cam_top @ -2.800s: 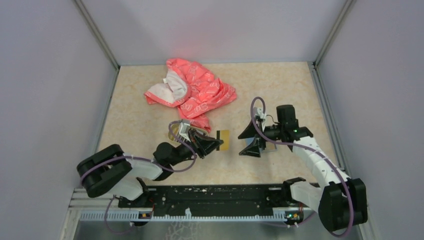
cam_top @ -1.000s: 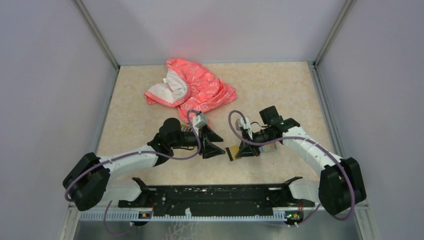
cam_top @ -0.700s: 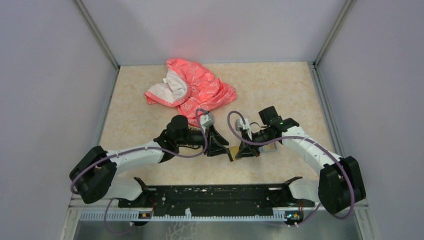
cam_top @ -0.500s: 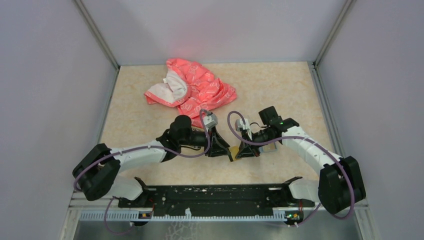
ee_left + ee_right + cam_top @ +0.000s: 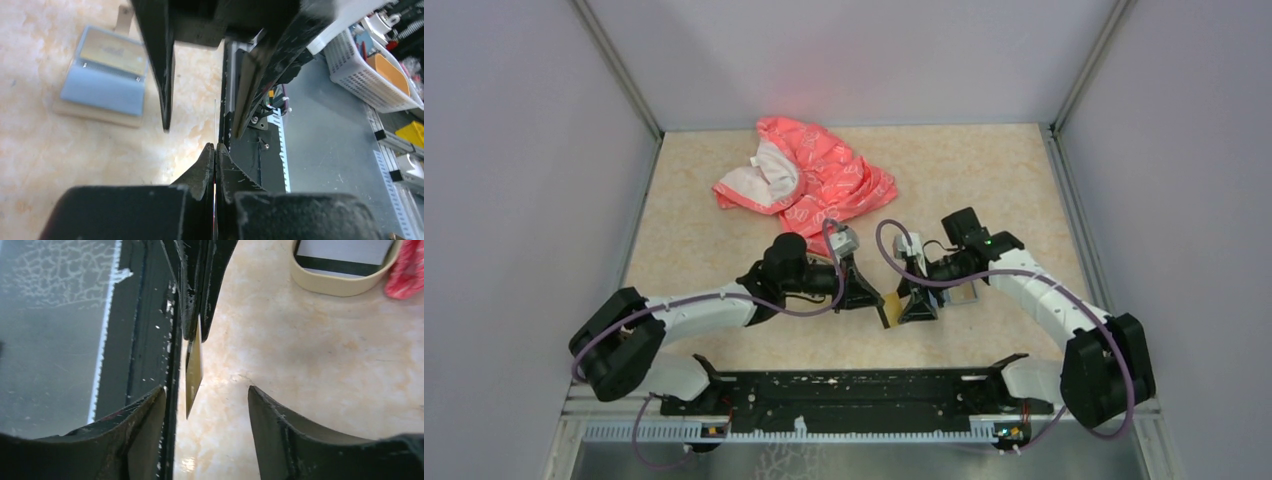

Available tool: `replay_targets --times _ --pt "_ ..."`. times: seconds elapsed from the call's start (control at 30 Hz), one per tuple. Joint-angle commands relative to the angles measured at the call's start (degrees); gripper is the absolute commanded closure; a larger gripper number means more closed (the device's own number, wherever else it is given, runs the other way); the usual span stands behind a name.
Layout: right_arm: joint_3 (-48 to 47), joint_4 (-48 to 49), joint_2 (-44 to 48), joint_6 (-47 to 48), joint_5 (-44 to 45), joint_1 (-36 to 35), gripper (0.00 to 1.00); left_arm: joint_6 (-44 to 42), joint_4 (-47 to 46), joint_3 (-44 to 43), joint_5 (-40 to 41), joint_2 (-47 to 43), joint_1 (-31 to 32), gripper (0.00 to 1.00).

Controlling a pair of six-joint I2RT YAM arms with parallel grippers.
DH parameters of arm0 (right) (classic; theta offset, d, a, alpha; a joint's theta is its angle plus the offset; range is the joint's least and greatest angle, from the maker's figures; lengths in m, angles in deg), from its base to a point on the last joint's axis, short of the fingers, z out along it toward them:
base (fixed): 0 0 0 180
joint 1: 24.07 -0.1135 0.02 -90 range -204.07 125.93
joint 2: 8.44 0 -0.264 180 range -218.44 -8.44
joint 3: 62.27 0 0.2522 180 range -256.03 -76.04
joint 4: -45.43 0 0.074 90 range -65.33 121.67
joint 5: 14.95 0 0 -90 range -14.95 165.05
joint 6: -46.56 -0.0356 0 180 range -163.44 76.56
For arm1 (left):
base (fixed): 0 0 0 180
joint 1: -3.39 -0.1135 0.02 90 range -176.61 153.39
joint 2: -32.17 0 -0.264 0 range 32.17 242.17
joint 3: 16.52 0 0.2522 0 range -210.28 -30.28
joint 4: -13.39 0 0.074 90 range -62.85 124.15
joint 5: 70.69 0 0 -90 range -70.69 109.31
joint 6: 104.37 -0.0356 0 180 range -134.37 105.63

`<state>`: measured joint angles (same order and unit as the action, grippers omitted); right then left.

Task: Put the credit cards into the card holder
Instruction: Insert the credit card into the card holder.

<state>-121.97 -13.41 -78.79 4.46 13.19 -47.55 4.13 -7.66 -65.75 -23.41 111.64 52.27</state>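
Note:
My left gripper [image 5: 874, 296] is shut on a golden-tan credit card [image 5: 888, 307] and holds it on edge above the table. In the left wrist view the card [image 5: 215, 125] is a thin line between my shut jaws [image 5: 215, 146]. My right gripper [image 5: 916, 303] is open around the card's free end without touching it; in the right wrist view the card [image 5: 193, 371] hangs between my open fingers [image 5: 205, 389]. The tan card holder [image 5: 102, 75] lies open, blue-grey lining up, with a card tucked in it. In the top view it [image 5: 964, 296] is mostly hidden under the right arm.
A pink-red patterned cloth [image 5: 809, 180] lies crumpled at the back. An oval cream-rimmed dish [image 5: 345, 282] holding more cards [image 5: 345, 252] sits beyond the left gripper. The black rail [image 5: 844, 390] runs along the near table edge.
My left gripper has moved right and shut on the golden card that sat at my right gripper. My right gripper has opened and now stands free of the card.

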Motion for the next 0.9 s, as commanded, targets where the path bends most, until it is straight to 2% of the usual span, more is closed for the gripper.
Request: replay_targets --times 0.0,0.17,0.33,0.47,0.63,0.73,0.87 --pt "-4.73 0.47 4.63 0.16 5.77 2.82 0.37 9.15 -6.6 5.82 8.24 -1.91 0.07 1.0" --pt "-1.99 8.74 11.06 -7.46 17.61 13.84 0.38 23.69 -19.02 8.96 14.54 2.32 0.12 1.0" --pt "-3.04 9.62 9.89 -11.13 28.46 18.46 0.41 31.4 -23.72 3.52 18.47 13.14 2.62 1.0" --pt "-5.43 4.47 6.9 -8.05 30.7 22.21 0.52 33.98 -26.32 -0.76 23.95 19.96 5.15 1.0" --pt "-4.46 3.47 2.58 -4.49 29.04 32.39 0.66 35.89 -26.37 -7.02 27.24 27.39 5.96 1.0" --pt "-2.79 5.45 -0.75 -4.03 27.69 37.16 0.68 37.21 -24.33 -11.84 26.86 32.02 5.96 1.0" --pt "-0.08 7.01 -3.88 -3.19 26.95 39.36 0.68 37.48 -19.2 -16.11 26.54 35.23 5.96 1.0"
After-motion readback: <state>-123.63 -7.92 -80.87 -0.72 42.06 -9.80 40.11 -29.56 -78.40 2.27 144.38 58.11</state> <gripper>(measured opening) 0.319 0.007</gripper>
